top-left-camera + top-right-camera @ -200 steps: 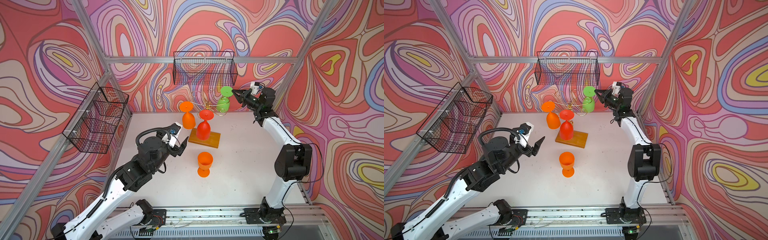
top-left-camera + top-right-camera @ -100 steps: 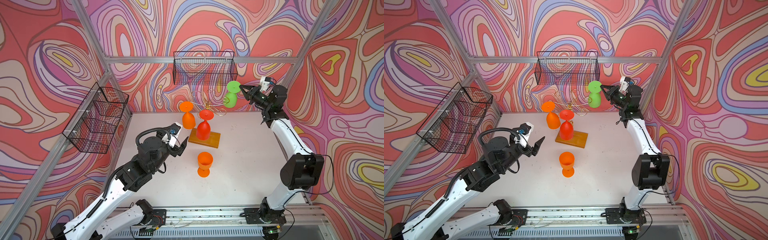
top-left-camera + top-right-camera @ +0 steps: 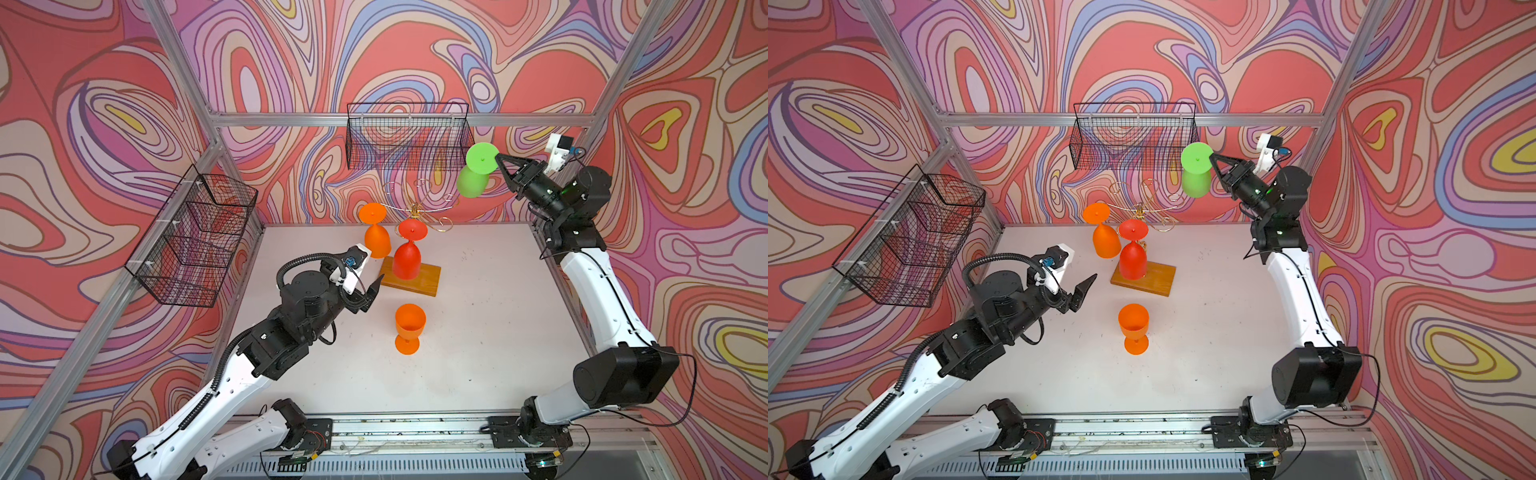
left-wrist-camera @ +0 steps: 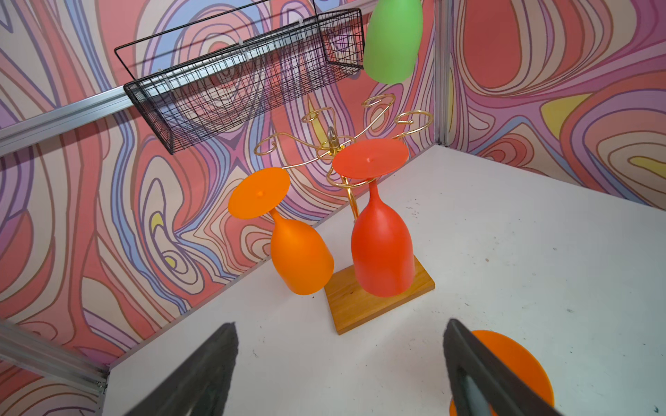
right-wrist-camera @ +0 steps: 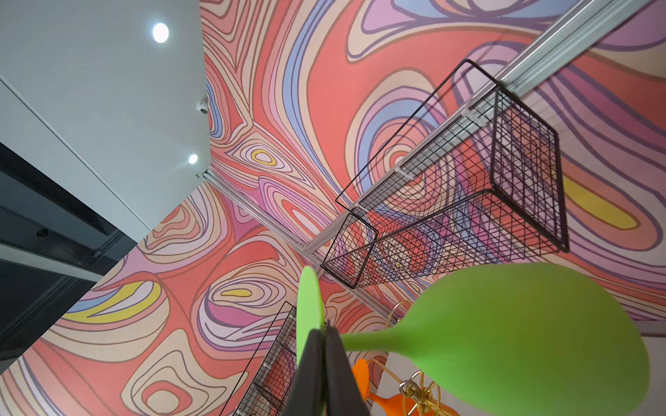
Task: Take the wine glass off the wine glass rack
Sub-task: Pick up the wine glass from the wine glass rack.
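Arm point(image 3: 590, 286) high, right tool point(image 3: 498, 161) on wine glass point(image 3: 471, 183)

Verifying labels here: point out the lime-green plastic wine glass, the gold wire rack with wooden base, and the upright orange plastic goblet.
Lime-green plastic wine glass point(image 3: 469, 185): a top view, bowl.
Gold wire rack point(image 3: 429, 279): a top view, wooden base.
Upright orange plastic goblet point(image 3: 410, 321): a top view, bowl.

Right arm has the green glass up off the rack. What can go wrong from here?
1. The right gripper pinches only the rim of the green wine glass's foot, bowl hanging down; it may pivot or slip.
2. The glass looks close to the back wire basket; a swing could clip it.
3. Coming down, it could hit the arms of the wine glass rack or the upright orange glass.
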